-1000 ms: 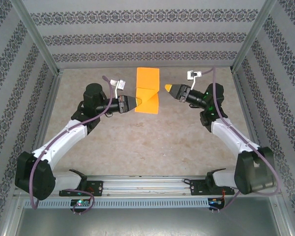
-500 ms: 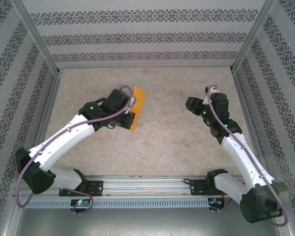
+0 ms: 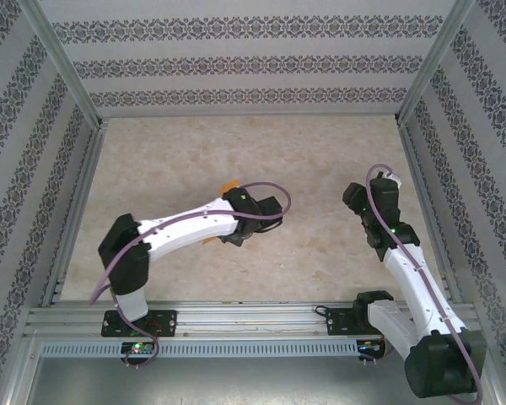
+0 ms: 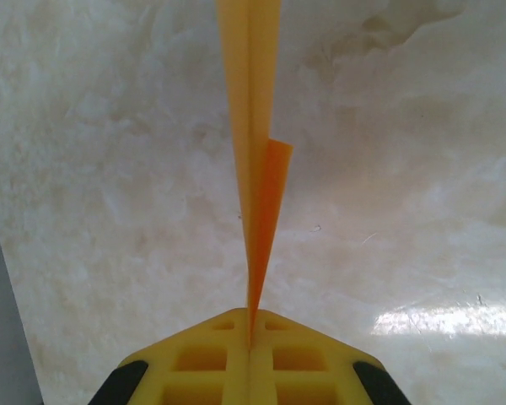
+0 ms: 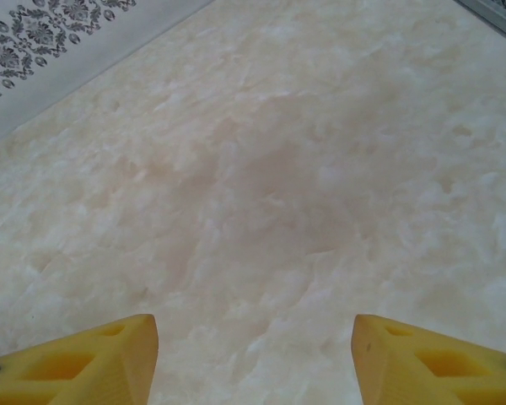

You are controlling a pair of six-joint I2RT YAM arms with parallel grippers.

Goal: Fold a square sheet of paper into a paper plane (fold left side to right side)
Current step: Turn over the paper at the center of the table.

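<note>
**Orange paper (image 4: 253, 126) clamped in left pincer (image 4: 250, 342); right pincer (image 5: 255, 337) spread**

My left pincer is closed tight on the folded sheet. The paper projects straight ahead from between its fingertips, edge-on, above the table (image 4: 405, 211). My right pincer stands with its jaws apart, the table surface ahead of it.

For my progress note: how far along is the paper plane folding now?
Done: the thin bright orange paper is folded into narrow layers with a centre crease. In hand: the left gripper is shut on it; the right gripper is open over the pale marbled table, holding nothing. Left: releasing it; whether more folds are needed cannot be told.
</note>
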